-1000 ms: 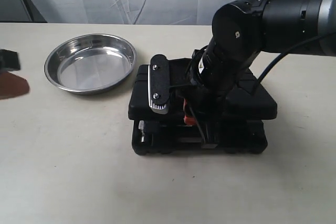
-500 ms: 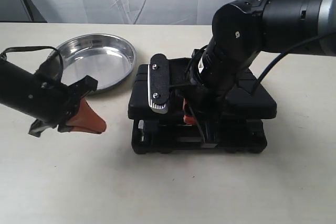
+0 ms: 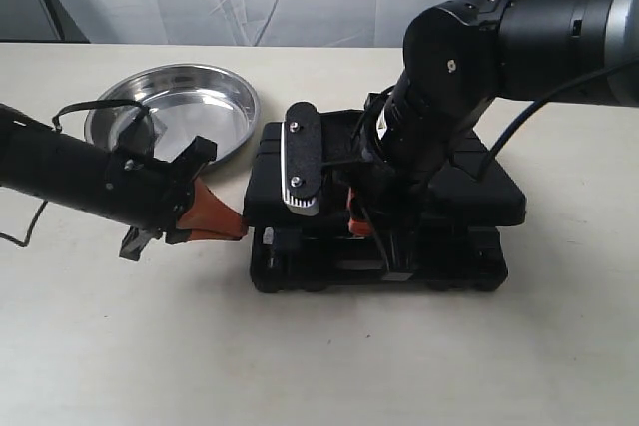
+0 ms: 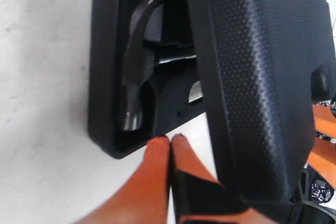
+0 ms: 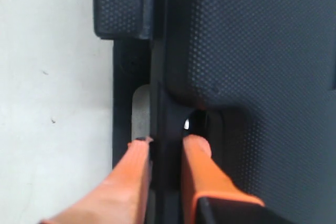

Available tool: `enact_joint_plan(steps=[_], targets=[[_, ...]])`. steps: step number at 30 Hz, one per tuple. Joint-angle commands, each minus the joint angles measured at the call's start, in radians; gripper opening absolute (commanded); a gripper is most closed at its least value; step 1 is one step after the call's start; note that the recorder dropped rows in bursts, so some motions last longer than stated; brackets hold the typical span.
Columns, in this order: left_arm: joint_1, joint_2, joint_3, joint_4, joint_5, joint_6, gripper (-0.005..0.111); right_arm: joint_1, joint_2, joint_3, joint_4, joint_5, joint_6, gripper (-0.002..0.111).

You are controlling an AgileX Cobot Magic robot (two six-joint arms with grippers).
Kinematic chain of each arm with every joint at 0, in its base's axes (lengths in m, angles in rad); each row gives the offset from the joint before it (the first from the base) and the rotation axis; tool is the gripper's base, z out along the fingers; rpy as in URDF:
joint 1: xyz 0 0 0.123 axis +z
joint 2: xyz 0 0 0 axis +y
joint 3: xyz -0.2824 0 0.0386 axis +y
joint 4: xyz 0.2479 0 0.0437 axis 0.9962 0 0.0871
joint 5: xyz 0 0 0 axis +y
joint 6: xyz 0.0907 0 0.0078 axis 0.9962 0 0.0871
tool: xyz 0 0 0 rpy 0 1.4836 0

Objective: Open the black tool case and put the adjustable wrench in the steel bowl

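Right gripper (image 5: pixel 167 142) pinches the lid edge of the flat black tool case (image 3: pixel 479 192) of pebble-grained plastic, propping it ajar. We judge that thin hold the weak spot: the slick moulded rim could slip free and the lid could drop onto the left gripper (image 4: pixel 170 139), whose orange fingers, pressed together, nose at the gap. Near the case's corner sits the shallow round steel bowl (image 3: pixel 225 87), mirror-bright. Inside we see a dark glossy hammer head (image 4: pixel 134 98). We cannot pick out the adjustable wrench, which is presumably inside.
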Motion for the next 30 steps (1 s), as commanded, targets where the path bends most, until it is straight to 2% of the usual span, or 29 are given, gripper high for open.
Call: enact_joint_plan(steps=[1,5,17,19,23,24,26,28,30], targets=[[-0.05,0.026,-0.048,-0.036,0.015,0.013,0.0,-0.001,-0.014,-0.006,-0.005,-0.048,-0.005,-0.001],[-0.069,0.048,-0.08,-0.047,0.019,0.011,0.0,-0.001,-0.014,-0.006,-0.005,-0.048,-0.005,-0.001],[-0.067,0.048,-0.11,-0.075,0.039,0.013,0.0,-0.001,-0.014,-0.014,-0.005,-0.042,0.045,0.001],[-0.067,0.048,-0.115,-0.075,0.042,0.013,0.0,-0.001,-0.014,-0.032,-0.005,-0.027,0.08,0.012],[-0.067,0.048,-0.115,-0.079,0.042,0.013,0.0,-0.001,-0.033,-0.07,-0.017,0.005,0.118,0.054],[-0.067,0.048,-0.115,-0.079,0.042,0.013,0.0,-0.001,-0.043,-0.075,-0.023,0.005,0.126,0.06],[-0.067,0.048,-0.115,-0.079,0.04,0.013,0.0,-0.001,-0.068,-0.083,-0.036,0.005,0.128,0.059],[-0.067,0.048,-0.115,-0.085,0.038,0.015,0.0,-0.001,-0.098,-0.084,-0.047,0.005,0.128,0.052],[-0.067,0.048,-0.115,-0.093,0.036,0.015,0.0,-0.001,-0.132,-0.084,-0.049,0.011,0.132,0.04]])
